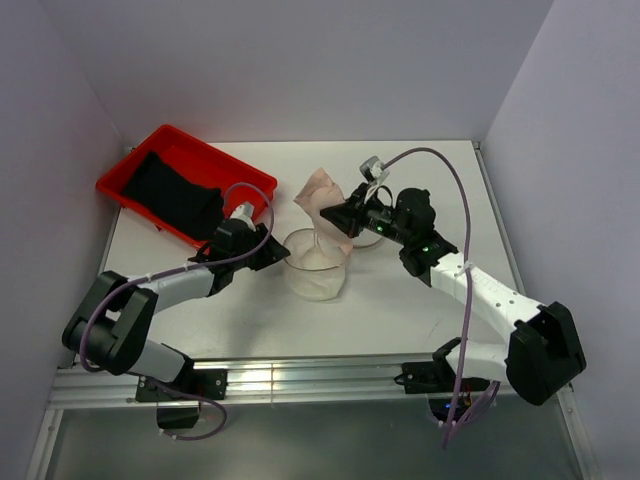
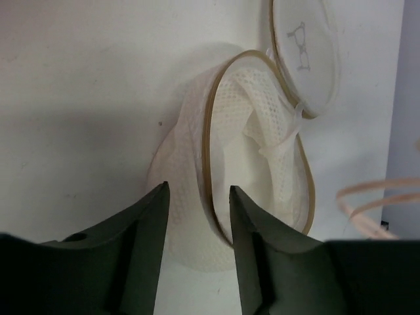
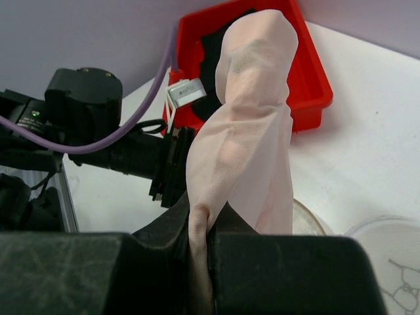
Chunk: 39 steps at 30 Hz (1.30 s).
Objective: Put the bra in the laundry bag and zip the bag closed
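The laundry bag [image 1: 316, 264] of white mesh stands open at mid-table, its round lid with the bra outline [image 2: 303, 47] flipped back. The bra [image 1: 322, 194], pale pink, hangs just behind and above the bag's mouth, with my right gripper [image 1: 347, 216] shut on it. In the right wrist view the bra [image 3: 252, 125] rises in a fold from the pinched jaws of that gripper [image 3: 200, 220]. My left gripper [image 1: 274, 250] is at the bag's left side. In the left wrist view it [image 2: 198, 197] stands open, its jaws straddling the bag's tan-edged rim [image 2: 211, 164].
A red tray [image 1: 128, 172] with a black garment [image 1: 172, 192] in it sits at the back left, next to the left wall. The right arm's purple cable [image 1: 455, 190] loops over the table's right side. Walls close in on three sides.
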Motion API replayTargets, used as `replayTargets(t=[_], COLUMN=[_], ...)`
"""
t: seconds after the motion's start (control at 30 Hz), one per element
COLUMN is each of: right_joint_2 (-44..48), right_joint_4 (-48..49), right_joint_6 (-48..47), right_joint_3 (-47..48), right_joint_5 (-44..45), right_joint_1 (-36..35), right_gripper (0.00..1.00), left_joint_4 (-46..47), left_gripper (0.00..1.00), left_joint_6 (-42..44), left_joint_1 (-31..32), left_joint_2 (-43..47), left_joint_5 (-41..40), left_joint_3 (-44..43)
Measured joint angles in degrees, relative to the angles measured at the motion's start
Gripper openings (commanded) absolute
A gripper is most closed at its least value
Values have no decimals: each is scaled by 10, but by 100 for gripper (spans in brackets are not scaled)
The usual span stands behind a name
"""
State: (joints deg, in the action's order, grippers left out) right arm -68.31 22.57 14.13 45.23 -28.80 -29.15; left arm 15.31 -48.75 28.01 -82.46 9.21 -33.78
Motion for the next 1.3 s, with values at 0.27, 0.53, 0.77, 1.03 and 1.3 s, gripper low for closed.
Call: replayTargets(t=[0.27, 0.53, 0.77, 1.03, 1.3], right_joint_2=[-84, -139, -139, -137, -171], right_joint_4=[83, 157, 191, 146, -7], right_joint_6=[0, 20, 50, 57, 15], right_joint_3=[-38, -93, -156, -155, -50], right_joint_5=[-15, -68, -108, -113, -85], right_joint_1=[5, 2, -12, -16, -73], right_gripper=[0, 0, 0, 0, 0], left_joint_4=[30, 40, 39, 38, 37], left_gripper=[0, 0, 0, 0, 0], left_joint_6=[11, 15, 20, 41, 79], left_joint_1=[1, 1, 2, 22, 73], left_joint_2=[-16, -13, 14, 72, 100], left_joint_5=[12, 20, 21, 47, 70], left_joint_3=[-9, -9, -14, -24, -26])
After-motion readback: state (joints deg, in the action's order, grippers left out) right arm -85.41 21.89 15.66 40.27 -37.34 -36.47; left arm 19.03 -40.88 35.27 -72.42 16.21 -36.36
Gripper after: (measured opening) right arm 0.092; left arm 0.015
